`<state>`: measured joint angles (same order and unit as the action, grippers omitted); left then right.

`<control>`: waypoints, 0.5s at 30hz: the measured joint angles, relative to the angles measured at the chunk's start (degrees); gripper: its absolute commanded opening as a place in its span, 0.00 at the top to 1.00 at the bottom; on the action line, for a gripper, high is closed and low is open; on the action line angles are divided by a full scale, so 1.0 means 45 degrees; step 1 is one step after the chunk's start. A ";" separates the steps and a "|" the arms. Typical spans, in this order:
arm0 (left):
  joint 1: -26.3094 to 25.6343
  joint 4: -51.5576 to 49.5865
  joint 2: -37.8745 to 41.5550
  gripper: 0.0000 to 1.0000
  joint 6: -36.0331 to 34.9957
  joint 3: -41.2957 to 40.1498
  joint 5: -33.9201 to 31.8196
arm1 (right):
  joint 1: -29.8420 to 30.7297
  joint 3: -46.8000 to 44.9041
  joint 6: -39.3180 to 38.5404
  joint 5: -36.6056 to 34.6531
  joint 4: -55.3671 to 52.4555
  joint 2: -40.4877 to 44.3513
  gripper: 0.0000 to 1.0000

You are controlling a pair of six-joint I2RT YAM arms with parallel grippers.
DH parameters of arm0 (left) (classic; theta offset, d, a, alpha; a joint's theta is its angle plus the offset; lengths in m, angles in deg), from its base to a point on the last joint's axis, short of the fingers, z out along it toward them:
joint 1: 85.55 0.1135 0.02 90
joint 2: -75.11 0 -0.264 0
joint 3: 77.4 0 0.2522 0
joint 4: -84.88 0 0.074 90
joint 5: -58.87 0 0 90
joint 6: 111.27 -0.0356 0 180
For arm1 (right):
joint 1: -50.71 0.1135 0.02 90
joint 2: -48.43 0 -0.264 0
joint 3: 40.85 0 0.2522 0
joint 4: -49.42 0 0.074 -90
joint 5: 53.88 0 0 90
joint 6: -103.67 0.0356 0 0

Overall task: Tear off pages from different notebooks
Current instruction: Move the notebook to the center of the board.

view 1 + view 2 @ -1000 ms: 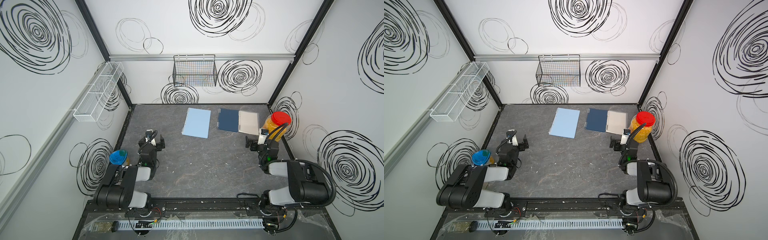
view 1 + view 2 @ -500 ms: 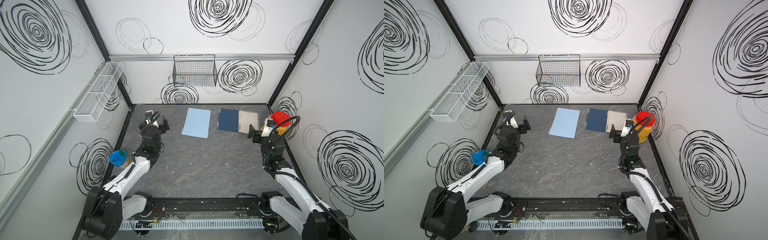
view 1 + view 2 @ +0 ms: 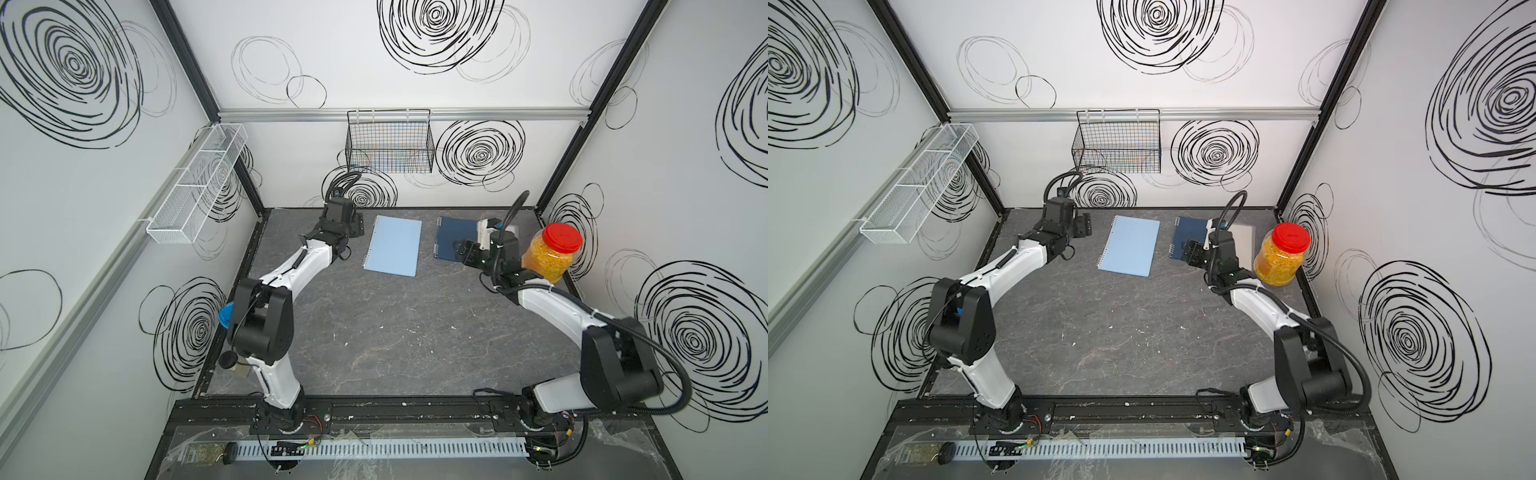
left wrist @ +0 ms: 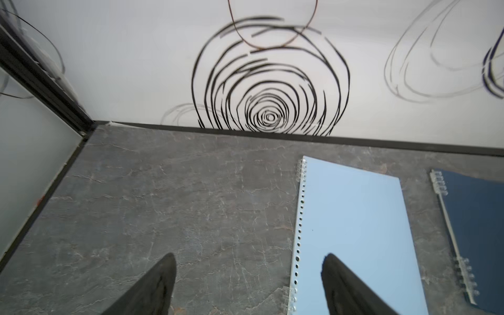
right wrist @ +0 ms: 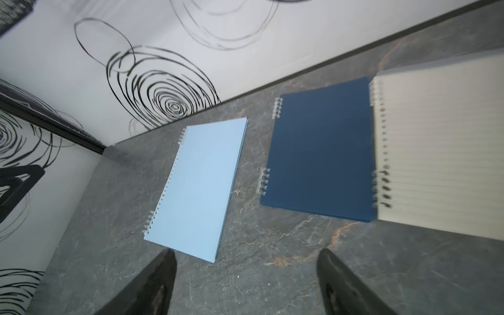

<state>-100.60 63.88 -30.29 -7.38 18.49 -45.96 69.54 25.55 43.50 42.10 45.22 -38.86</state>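
Nothing is torn yet. All three notebooks lie shut on the table [image 3: 374,332] and the pages are bound inside them.

The blue notebook [image 3: 394,246] sits near the back wall. The navy notebook [image 3: 453,237] lies beside the blue one's plain edge, and the clear notebook [image 5: 441,152] lies beyond the navy, farther from the blue.

The left gripper [image 4: 248,256] hovers at the blue notebook's spiral edge, its jaws spread and empty. The right gripper [image 5: 245,251] hangs on the blue's plain-edge side, over the navy cover, also spread and holding nothing.

To do this well, I'd say one gripper should press down close to a spiral. The other should first turn the cover back from the free edge, then lift a single sheet. Pulling that sheet along the row of holes rather than straight up should keep the book from dragging.

In a top view the right arm hides most of the clear notebook. The right wrist view shows its lined sheet and spiral plainly, though blurred. The left wrist view shows one finger [image 4: 343,281] overlapping the blue cover by the holes. Both top views show the jar [image 3: 1281,259], far beyond the blue's plain edge, which no wrist view catches.
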 measured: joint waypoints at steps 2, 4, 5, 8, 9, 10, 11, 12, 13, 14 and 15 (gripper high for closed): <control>0.0049 -0.0432 -0.0811 0.28 0.0029 0.0539 0.0544 | 0.0189 0.0753 0.0544 0.0442 -0.0131 -0.1180 0.32; 0.0121 -0.0695 -0.1506 0.29 0.0058 0.1020 0.1054 | 0.0335 0.1622 0.1083 0.0971 -0.0175 -0.2419 0.35; 0.0160 -0.0782 -0.1855 0.29 0.0078 0.1248 0.1268 | 0.0403 0.2030 0.1350 0.1229 -0.0165 -0.3026 0.38; 0.0248 -0.0986 -0.2807 0.30 0.0092 0.1909 0.1783 | 0.0500 0.2953 0.2050 0.1972 -0.0097 -0.4600 0.42; 0.0267 -0.1039 -0.3045 0.31 0.0112 0.2064 0.1894 | 0.0505 0.3215 0.2288 0.2210 -0.0073 -0.5027 0.43; 0.0272 -0.1103 -0.3356 0.32 0.0136 0.2288 0.2059 | 0.0505 0.3463 0.2506 0.2438 -0.0063 -0.5498 0.45; 0.0272 -0.1146 -0.3594 0.33 0.0155 0.2448 0.2171 | 0.0505 0.3759 0.2725 0.2715 -0.0024 -0.5974 0.46; 0.0272 -0.1190 -0.3808 0.35 0.0175 0.2589 0.2254 | 0.0505 0.4012 0.2934 0.2934 0.0039 -0.6382 0.47; 0.0272 -0.1219 -0.3968 0.38 0.0199 0.2691 0.2341 | 0.0505 0.4211 0.3089 0.3109 0.0039 -0.6679 0.48; 0.0272 -0.1219 -0.4158 0.41 0.0243 0.2759 0.2472 | 0.0520 0.4473 0.3215 0.3327 0.0039 -0.7053 0.49; 0.0272 -0.1248 -0.4303 0.42 0.0306 0.2783 0.2613 | 0.0539 0.4721 0.3371 0.3487 0.0053 -0.7359 0.50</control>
<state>-99.38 58.26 -49.66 -6.00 31.01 -34.20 71.97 46.79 58.67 57.79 45.46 -71.97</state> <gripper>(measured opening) 0.600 0.514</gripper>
